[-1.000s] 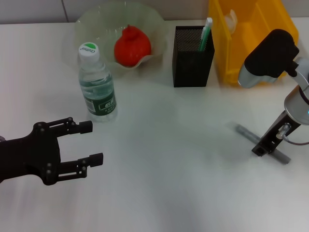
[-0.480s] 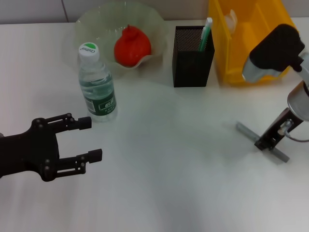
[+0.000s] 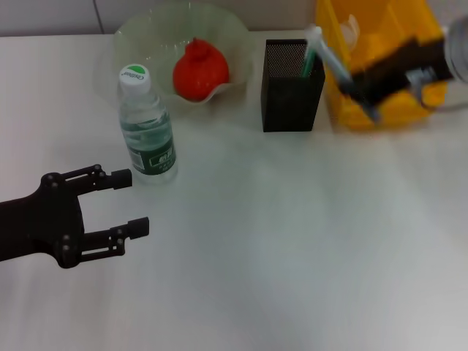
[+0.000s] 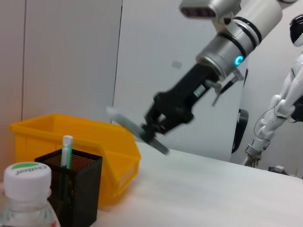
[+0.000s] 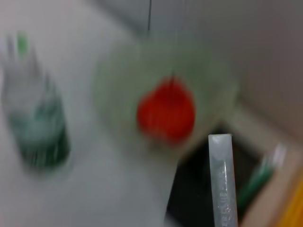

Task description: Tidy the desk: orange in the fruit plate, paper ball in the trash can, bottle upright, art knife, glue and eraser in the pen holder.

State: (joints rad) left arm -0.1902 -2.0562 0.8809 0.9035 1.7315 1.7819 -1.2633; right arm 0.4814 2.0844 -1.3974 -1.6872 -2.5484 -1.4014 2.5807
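One knife is clamped in the right claw, raised beside one pen holder; left claw gapes wide near one bottle.

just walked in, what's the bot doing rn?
Desk tidy-up, partway done. The right gripper holds the grey art knife in the air beside the black pen holder, in front of the yellow bin. The orange sits in the fruit plate, the bottle stands upright. The left gripper hangs open over the table, near the bottle, holding nothing.
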